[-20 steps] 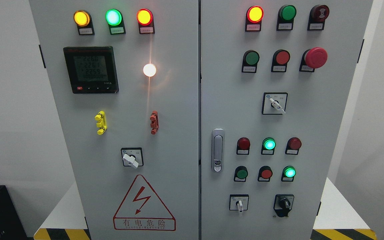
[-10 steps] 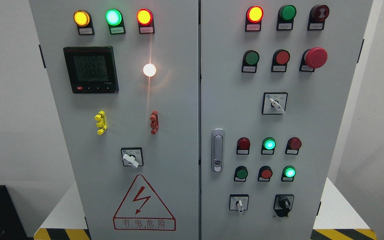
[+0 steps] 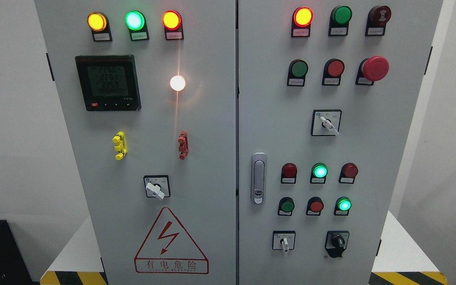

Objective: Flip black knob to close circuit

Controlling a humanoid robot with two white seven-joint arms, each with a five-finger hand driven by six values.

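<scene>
The cabinet (image 3: pixel 212 118) stood in the middle, with a left door (image 3: pixel 152 47) and a right door (image 3: pixel 406 138) side by side. On the left door, the meter (image 3: pixel 107 82) sat in the upper part, and a lamp (image 3: pixel 177 83) was just to its right. Below them two clips (image 3: pixel 119 145) were mounted apart, and a switch (image 3: pixel 156 187) lay lower, between them. The warning sign (image 3: pixel 171 242) was directly under this switch. On the right door, the handle (image 3: pixel 258 178) was near the left edge. The knob (image 3: pixel 337 241) sat in the lowest row, to the right of a small switch (image 3: pixel 284 240) and under two rows of buttons (image 3: pixel 316 205).
</scene>
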